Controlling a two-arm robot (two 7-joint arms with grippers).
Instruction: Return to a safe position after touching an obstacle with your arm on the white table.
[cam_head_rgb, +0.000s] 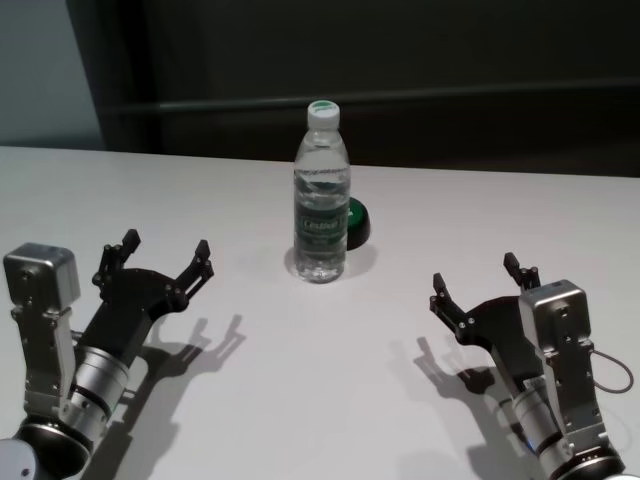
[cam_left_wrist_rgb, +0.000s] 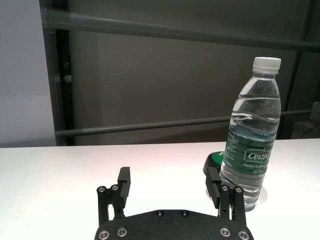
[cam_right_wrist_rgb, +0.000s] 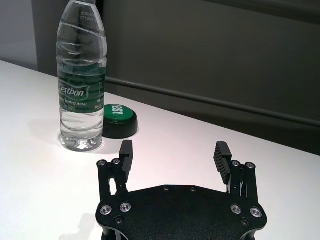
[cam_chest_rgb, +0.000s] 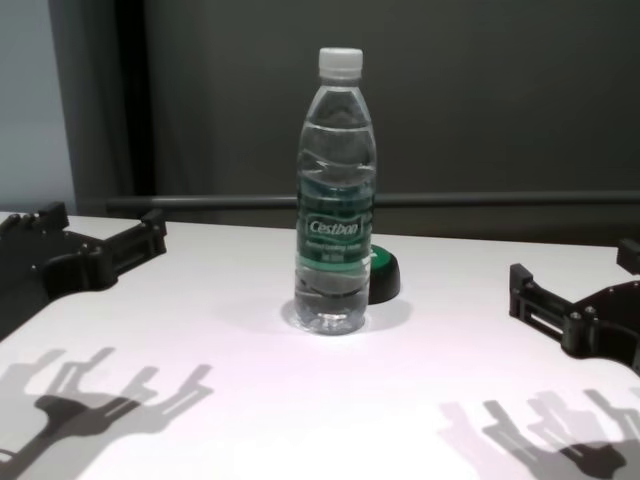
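The obstacle, a tall clear water bottle (cam_head_rgb: 321, 200) with a white cap and green "Cestbon" label, stands upright mid-table on the white table (cam_head_rgb: 300, 380). It also shows in the chest view (cam_chest_rgb: 337, 200), left wrist view (cam_left_wrist_rgb: 251, 135) and right wrist view (cam_right_wrist_rgb: 81, 75). My left gripper (cam_head_rgb: 166, 255) is open and empty, hovering left of the bottle and apart from it; it also shows in the left wrist view (cam_left_wrist_rgb: 170, 186). My right gripper (cam_head_rgb: 478, 277) is open and empty, to the bottle's right and nearer me; it also shows in the right wrist view (cam_right_wrist_rgb: 173, 156).
A small low black-and-green round object (cam_head_rgb: 357, 222) sits right behind the bottle, touching or nearly touching it; it also shows in the right wrist view (cam_right_wrist_rgb: 119, 120). A dark wall with a rail (cam_head_rgb: 400, 100) runs behind the table's far edge.
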